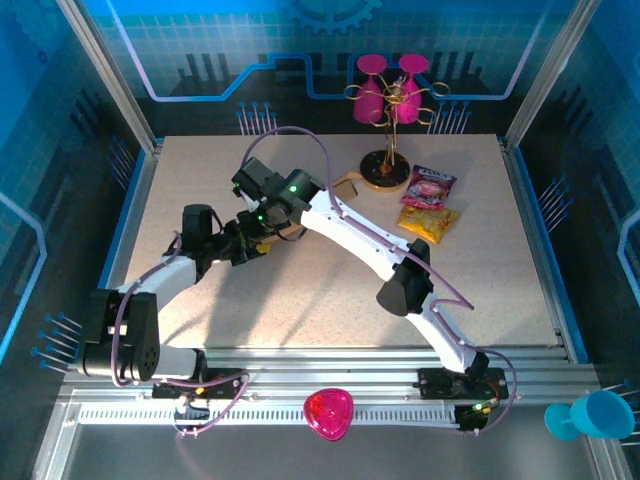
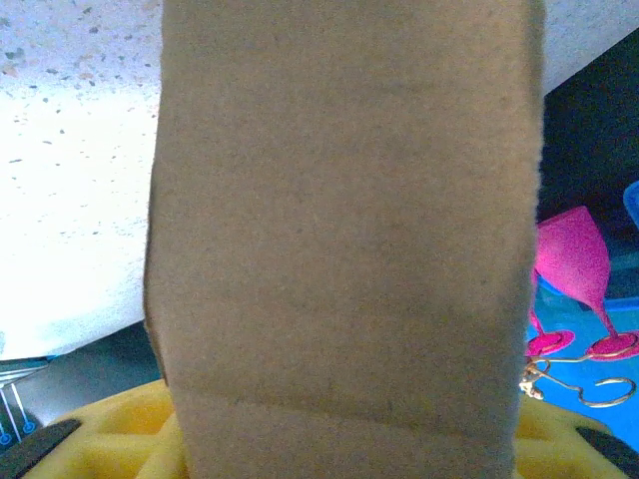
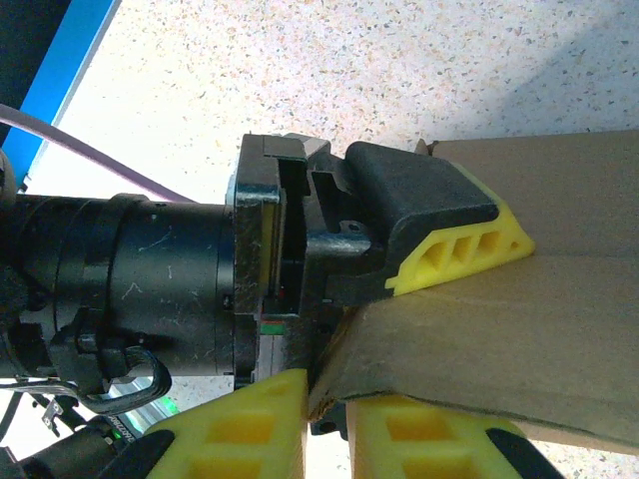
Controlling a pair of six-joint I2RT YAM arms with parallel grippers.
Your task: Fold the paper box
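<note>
Paper box [image 3: 539,339]: right gripper [image 3: 327,424] is at its flap edge, not yet closed; left gripper [image 3: 449,254] state cannot be told. Pivot slowly about the crease.

Both arms bend inward and their wrists meet close together. The left gripper [image 3: 474,274] is at the box [image 3: 569,319], but whether it is open or closed cannot be told. The right gripper [image 3: 324,417] has its yellow fingers at the edge of it, not yet closed.

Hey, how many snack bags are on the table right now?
2. A purple bag lies just right of the wire stand's base, and a yellow bag lies right in front of the purple one, near the table's right side. Others could be hidden from view.
</note>
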